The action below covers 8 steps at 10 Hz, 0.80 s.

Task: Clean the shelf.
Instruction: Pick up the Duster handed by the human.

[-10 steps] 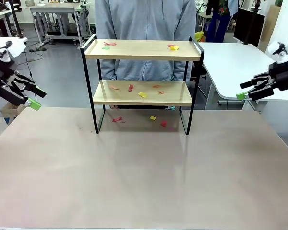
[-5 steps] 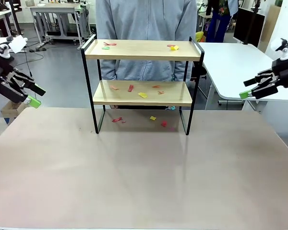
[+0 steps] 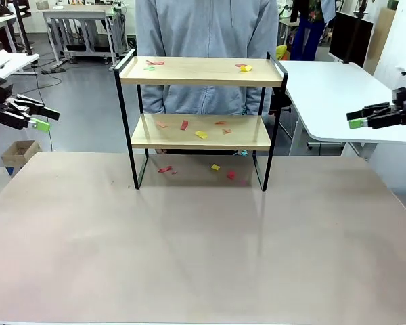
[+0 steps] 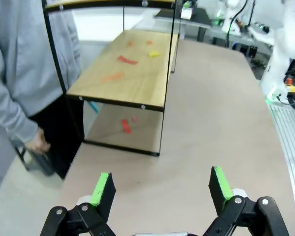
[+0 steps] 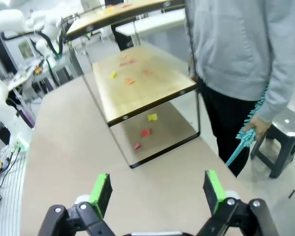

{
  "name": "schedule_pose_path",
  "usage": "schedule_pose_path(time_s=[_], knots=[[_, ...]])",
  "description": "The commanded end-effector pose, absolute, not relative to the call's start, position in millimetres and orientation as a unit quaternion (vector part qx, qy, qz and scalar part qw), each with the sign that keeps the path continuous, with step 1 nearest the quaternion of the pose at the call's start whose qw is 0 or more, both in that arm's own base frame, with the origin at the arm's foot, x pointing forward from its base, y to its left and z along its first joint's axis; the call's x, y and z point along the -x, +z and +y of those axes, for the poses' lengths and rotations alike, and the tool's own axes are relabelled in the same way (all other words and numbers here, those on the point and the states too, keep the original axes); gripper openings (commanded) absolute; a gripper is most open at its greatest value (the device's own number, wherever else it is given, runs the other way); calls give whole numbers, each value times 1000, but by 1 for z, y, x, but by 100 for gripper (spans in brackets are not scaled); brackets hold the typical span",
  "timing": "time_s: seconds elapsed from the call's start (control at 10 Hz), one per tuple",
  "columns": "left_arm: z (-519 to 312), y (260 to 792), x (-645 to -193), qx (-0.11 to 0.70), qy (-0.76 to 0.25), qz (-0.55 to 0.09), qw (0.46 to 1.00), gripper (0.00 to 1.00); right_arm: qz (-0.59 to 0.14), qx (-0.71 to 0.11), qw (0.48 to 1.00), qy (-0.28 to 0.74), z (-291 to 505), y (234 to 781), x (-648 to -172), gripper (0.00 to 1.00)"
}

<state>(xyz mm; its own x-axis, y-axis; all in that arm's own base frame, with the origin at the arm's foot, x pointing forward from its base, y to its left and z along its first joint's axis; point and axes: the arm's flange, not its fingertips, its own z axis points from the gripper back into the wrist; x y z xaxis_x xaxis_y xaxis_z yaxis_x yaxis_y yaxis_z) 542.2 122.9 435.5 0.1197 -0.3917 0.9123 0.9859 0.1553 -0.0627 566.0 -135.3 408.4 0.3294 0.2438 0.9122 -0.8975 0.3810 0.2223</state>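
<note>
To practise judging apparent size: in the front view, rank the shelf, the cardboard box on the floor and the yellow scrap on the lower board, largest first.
1. shelf
2. cardboard box
3. yellow scrap
No two look alike in size.

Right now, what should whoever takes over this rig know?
Left gripper: open, empty, in the air off the table's left edge.
Right gripper: open, empty, in the air off the right edge.
Shelf stands at the far middle of the table; coloured scraps lie on both boards and on the table beneath.
Person behind it holds a teal duster.
Done: nothing visible. Left: clear all scraps.
</note>
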Motion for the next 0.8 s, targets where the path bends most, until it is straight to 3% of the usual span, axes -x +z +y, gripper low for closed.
schedule_pose_path(time_s=[0.0,0.4,0.7], knots=[[135,426,-557,388,-563,-448,576,100,-461,-405,675,410,-149,391,-598,100],[146,389,-569,380,-582,-522,495,100,-524,-379,604,465,-167,353,-624,100],[146,373,-568,381,-581,-558,455,100,-525,-411,587,460,-171,338,-632,100]])
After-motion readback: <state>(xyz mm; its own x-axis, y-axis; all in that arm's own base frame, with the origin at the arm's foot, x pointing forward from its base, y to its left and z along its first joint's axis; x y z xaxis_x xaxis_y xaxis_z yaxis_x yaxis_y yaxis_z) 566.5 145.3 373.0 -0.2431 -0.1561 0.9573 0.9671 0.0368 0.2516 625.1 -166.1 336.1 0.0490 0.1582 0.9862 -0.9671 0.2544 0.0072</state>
